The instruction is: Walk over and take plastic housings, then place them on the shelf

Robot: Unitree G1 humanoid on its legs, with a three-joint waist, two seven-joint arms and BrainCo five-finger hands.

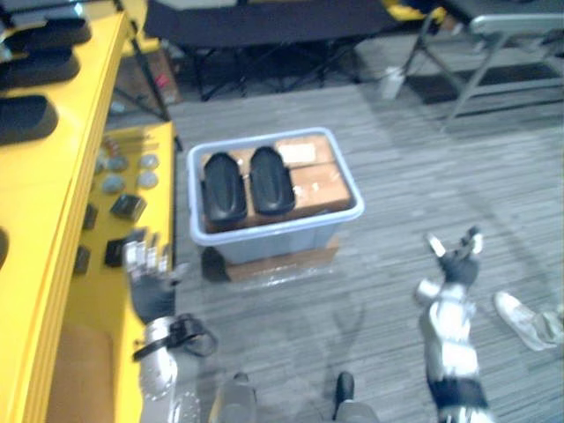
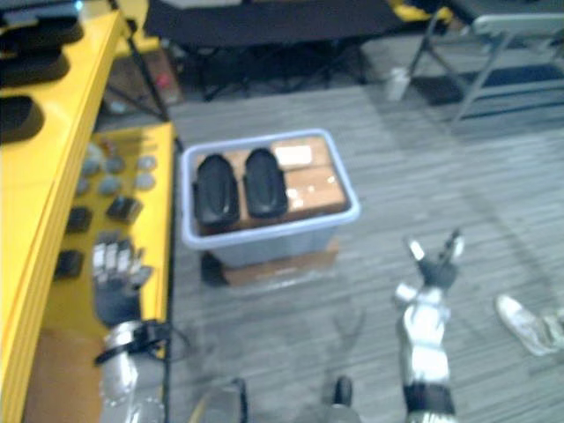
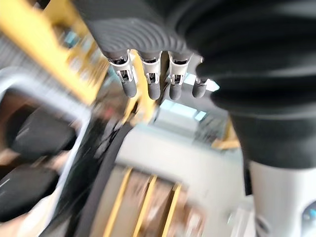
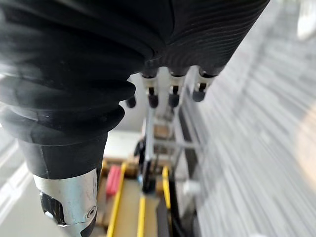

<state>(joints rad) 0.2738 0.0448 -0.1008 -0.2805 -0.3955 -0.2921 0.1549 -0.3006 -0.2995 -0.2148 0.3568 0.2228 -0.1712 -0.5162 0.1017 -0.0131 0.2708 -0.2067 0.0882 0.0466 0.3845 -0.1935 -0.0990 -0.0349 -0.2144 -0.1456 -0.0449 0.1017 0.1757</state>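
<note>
Reaching into the bin [image 1: 264, 240] looks like the riskiest step from here. The two black housings [image 1: 225, 188] lie side by side in the bin's left half, on top of brown cardboard boxes [image 1: 319, 183]. They have a narrow gap between them and sit close to the rim. Fingers going down for one could push the other aside or catch on the rim. The shells look smooth and rounded, so a shallow hold may slip.

The left hand [image 1: 150, 284] hangs to the left of the bin, empty, its fingers [image 3: 152, 86] straight in a close row. It is right over the lower board of the yellow shelf [image 1: 44, 211], where small parts [image 1: 129, 206] lie, and a careless swing could knock them. The right hand [image 1: 454, 264] is well to the right of the bin, empty, fingers spread. A person's shoe [image 1: 520, 319] lies further right of the bin, a hazard for any step that way.
</note>
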